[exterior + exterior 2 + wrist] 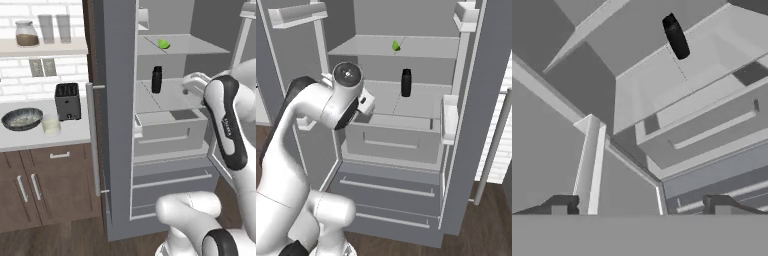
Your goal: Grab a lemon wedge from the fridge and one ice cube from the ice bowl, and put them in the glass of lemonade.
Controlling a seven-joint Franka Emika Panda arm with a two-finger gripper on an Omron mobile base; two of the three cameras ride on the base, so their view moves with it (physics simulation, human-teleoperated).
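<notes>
Lemon wedge [163, 44] sits alone on the fridge [120, 150] upper shelf, above the dark bottle [156, 79]. Your gripper [637, 205] is spread wide and empty, aimed low at the drawers. Raise and tilt up, clear the shelf lip, then close gently on it.

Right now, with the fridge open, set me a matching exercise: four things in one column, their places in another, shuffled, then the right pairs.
Things:
1. lemon wedge
2. black bottle
3. ice bowl
4. brown-filled jar

Places:
A. on the wall shelf above the counter
B. on the upper shelf inside the fridge
C. on the counter, left of the toaster
D. on the fridge shelf one level below the wedge

Pairs: 1-B, 2-D, 3-C, 4-A
</notes>
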